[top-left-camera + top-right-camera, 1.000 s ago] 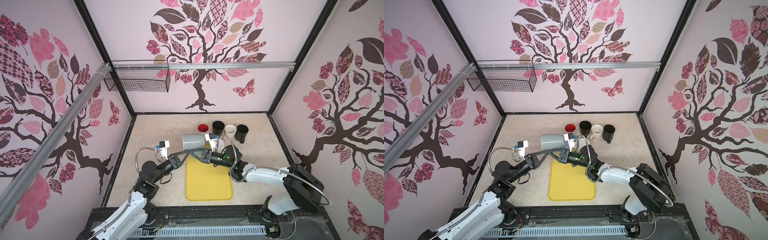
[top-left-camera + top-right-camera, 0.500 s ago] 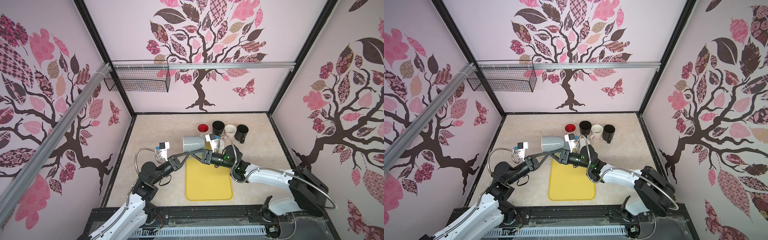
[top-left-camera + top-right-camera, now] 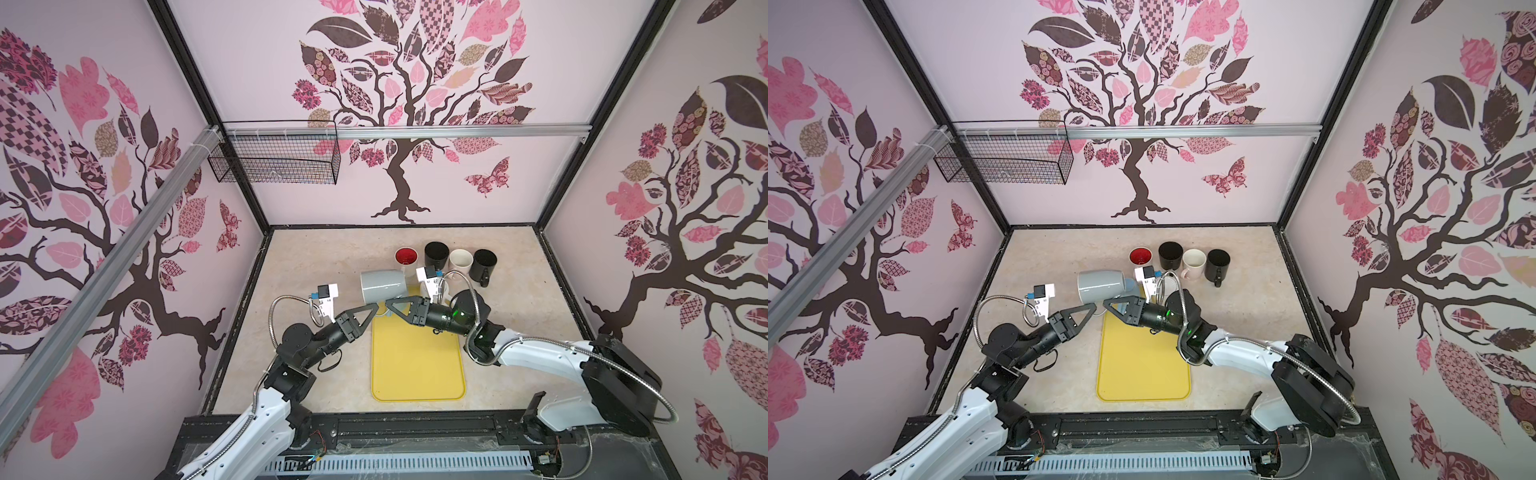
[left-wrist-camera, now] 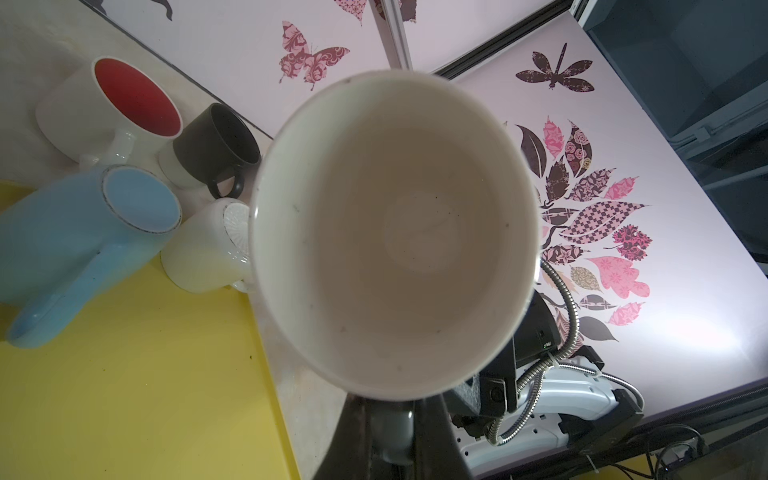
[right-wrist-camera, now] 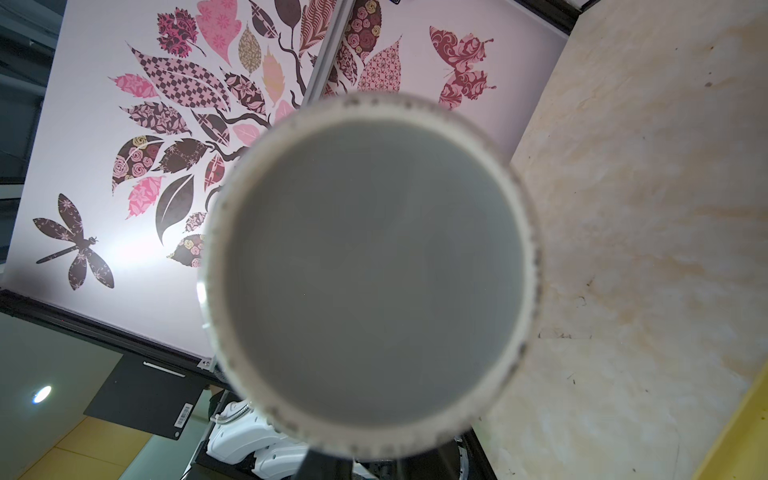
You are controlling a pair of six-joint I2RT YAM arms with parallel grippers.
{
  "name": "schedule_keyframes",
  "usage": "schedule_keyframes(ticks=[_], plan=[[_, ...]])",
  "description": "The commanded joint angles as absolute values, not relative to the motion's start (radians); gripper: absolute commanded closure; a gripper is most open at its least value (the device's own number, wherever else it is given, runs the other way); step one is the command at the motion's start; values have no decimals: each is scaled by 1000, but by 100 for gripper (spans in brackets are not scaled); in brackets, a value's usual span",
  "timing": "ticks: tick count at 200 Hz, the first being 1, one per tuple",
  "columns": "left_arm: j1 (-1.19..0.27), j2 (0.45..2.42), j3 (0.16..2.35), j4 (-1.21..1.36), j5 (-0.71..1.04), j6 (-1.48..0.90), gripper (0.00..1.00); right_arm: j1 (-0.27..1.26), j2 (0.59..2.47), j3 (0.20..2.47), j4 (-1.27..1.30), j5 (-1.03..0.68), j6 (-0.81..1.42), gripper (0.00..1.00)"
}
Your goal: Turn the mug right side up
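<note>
The left gripper [image 4: 392,432] has its fingers [image 4: 434,453] pinched on the grey handle of the mug [image 3: 382,286], and its wrist camera looks straight into the pale interior. The right gripper [image 3: 388,303] has backed off a little to the right, jaws open. Its wrist view is filled by the mug's base, but it does not grip the handle. The mug hangs in the air on its side, mouth toward the left arm, base toward the right, over the far edge of the yellow mat [image 3: 417,365] and just in front of the row of upright mugs [image 3: 436,254]. The turn looks about half made, at what seems a handover. Next, the left arm needs to keep firm hold of the handle while the other moves clear, then a roll of the wrist to bring the mouth up and a clear spot to set it down, away from the blue mug [image 4: 83,237].
</note>
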State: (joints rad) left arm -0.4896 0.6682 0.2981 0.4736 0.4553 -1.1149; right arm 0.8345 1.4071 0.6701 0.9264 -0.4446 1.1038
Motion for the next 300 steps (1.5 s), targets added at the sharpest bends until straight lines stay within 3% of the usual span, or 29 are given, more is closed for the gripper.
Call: schedule_keyframes(ticks=[1, 21, 70, 114, 156, 171, 180, 207, 235, 260, 300], plan=[[-494, 672, 317, 514, 483, -1125, 73, 826, 1429, 692, 1008, -449, 1072, 100], [-493, 680, 325, 514, 484, -1123, 65, 828, 1448, 696, 1038, -459, 1094, 100], [-494, 694, 330, 518, 492, -1124, 69, 830, 1458, 706, 1059, -469, 1112, 100], [-494, 698, 333, 528, 482, -1128, 81, 833, 1511, 709, 1175, -496, 1188, 100], [-494, 692, 339, 525, 467, -1121, 84, 840, 1507, 727, 1154, -515, 1180, 100], [-493, 683, 343, 519, 452, -1117, 88, 846, 1506, 727, 1151, -517, 1176, 100], [-492, 678, 347, 516, 446, -1107, 98, 848, 1505, 727, 1144, -517, 1172, 100], [-491, 662, 454, 286, 429, -992, 100, 847, 1492, 710, 1128, -511, 1154, 100], [-485, 637, 548, 86, 359, -876, 100, 848, 1438, 710, 983, -477, 1090, 62], [-482, 632, 633, -47, 291, -790, 100, 847, 1361, 676, 886, -431, 1038, 37], [-480, 696, 816, -285, 158, -660, 100, 847, 1165, 603, 681, -315, 909, 24]])
